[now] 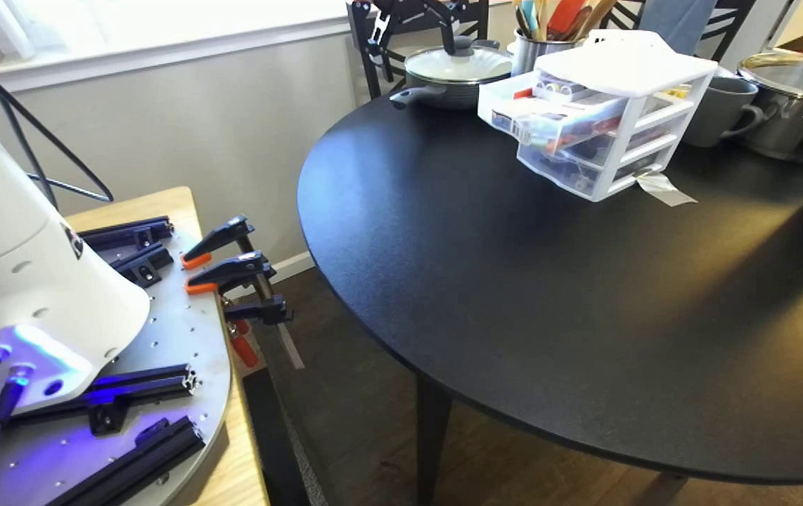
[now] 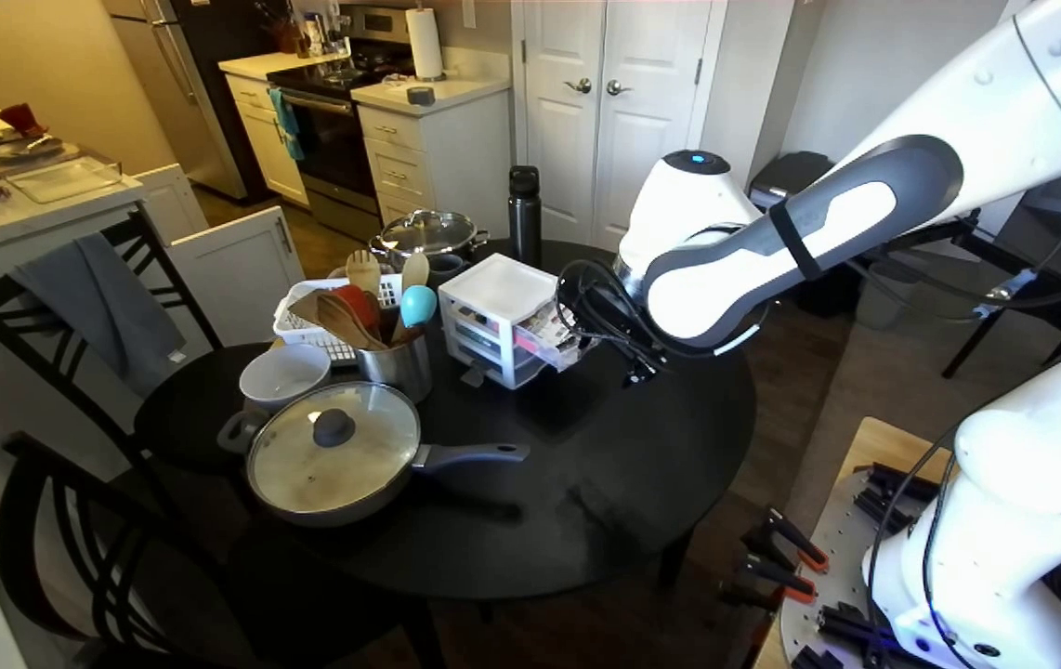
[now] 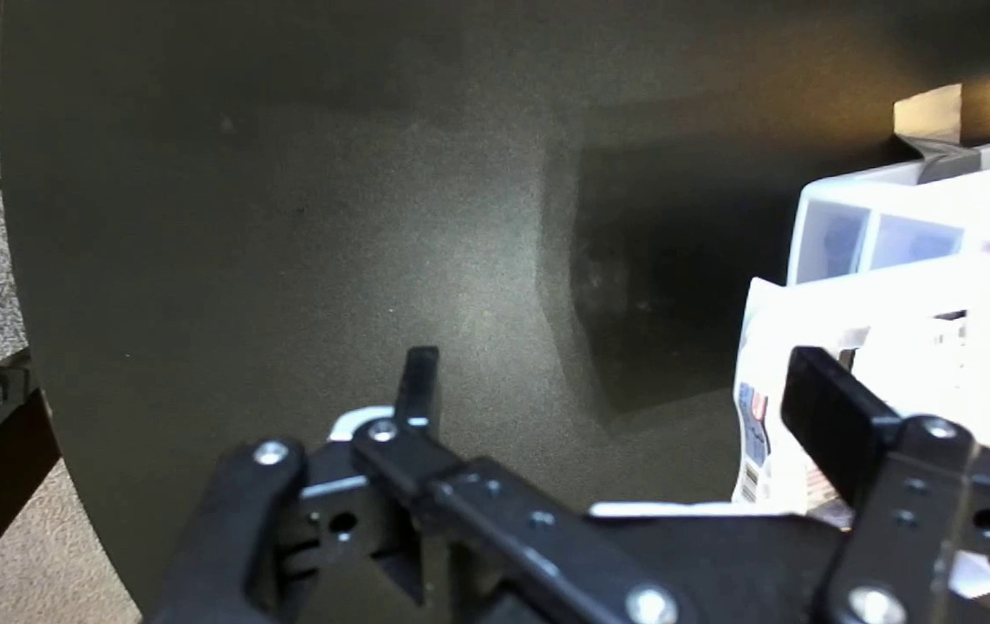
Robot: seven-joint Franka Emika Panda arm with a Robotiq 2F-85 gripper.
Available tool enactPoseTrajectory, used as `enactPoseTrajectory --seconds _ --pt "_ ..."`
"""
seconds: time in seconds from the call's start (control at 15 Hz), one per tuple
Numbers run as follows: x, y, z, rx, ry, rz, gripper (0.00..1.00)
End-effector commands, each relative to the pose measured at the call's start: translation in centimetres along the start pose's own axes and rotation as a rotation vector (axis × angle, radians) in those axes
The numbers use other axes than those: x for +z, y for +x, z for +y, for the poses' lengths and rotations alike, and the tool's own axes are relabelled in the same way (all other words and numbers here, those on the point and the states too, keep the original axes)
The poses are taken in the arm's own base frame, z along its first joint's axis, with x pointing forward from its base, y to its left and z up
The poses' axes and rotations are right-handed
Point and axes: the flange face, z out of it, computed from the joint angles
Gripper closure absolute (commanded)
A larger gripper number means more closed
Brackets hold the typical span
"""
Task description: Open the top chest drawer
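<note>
And there's the tool, its fingers spread wide above the black tabletop — and right beside it, the top drawer juts toward it, well out of the white-framed organiser. In the wrist view one finger overlaps that drawer — whether they touch, I can't tell. The organiser itself stands farther from the tool, and in an exterior view the glass-lidded frying pan shows right behind the tool.
</note>
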Motion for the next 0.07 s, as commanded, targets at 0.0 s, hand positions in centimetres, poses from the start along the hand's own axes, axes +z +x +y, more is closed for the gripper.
enactPoseTrajectory --seconds 0.0 --pt "0.10 0.07 0.06 -0.001 -0.003 0.001 0.00"
